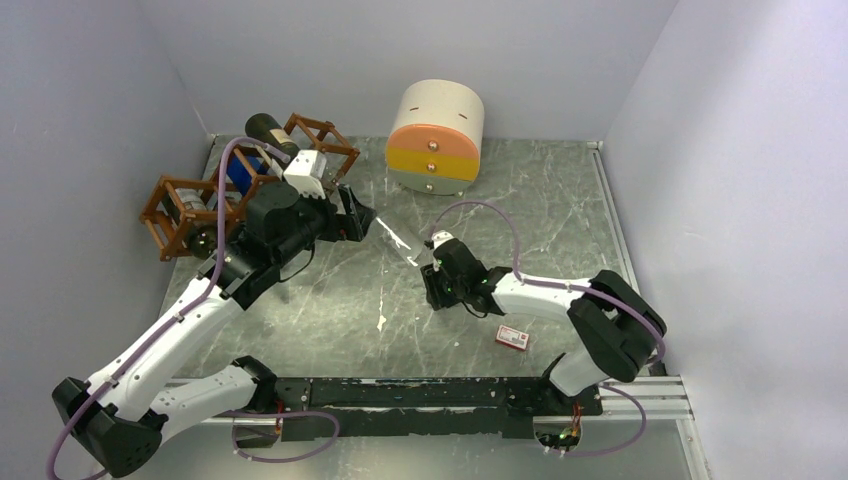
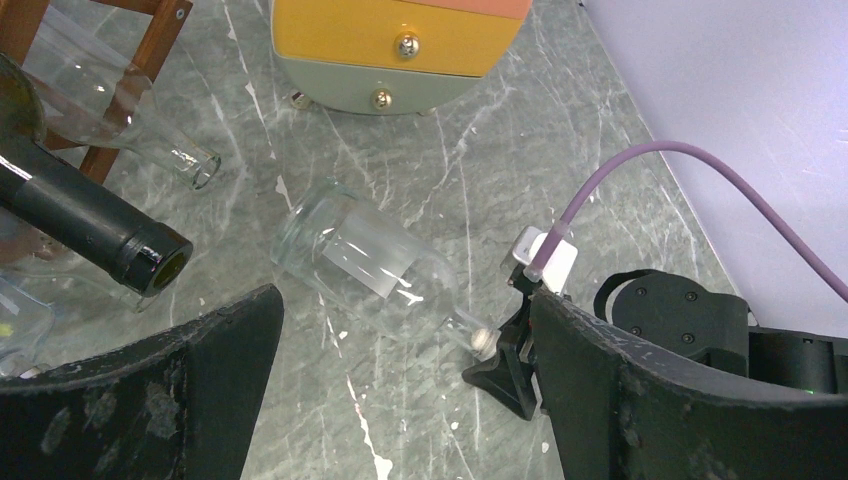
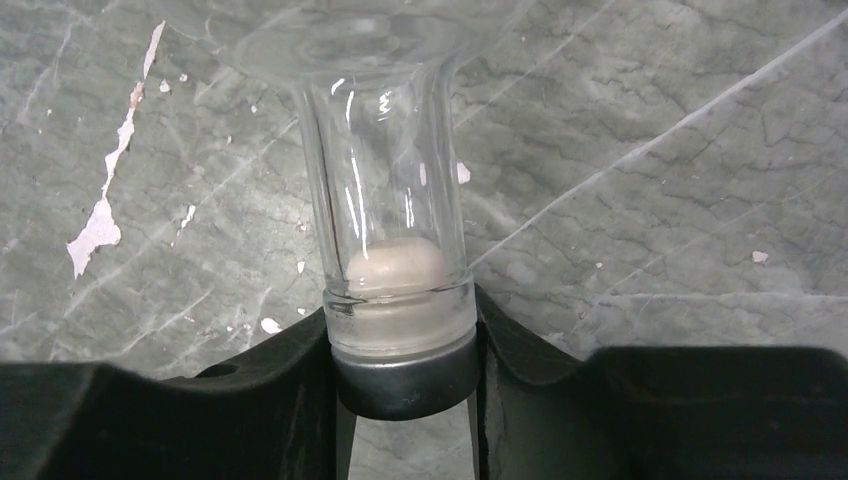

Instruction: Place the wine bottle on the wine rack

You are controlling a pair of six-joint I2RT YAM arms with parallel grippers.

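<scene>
One clear wine bottle [image 2: 370, 265], neck between right tool's opening fingers (corked), left tool [image 2: 405, 310] agape.

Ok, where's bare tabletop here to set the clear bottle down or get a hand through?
Free: back right, between the drawer cabinet, right wall and right arm; front centre, between both arms. Crowded: back left, where the open left gripper sits by the wine rack, and mid-table around the clear bottle at the right gripper.

Lighting: bright, even, from overhead. Shadows: faint, soft on table [image 1: 500, 200]. Glare: white streaks on clear bottle [image 3: 385, 190]. Focus: mostly sharp.
</scene>
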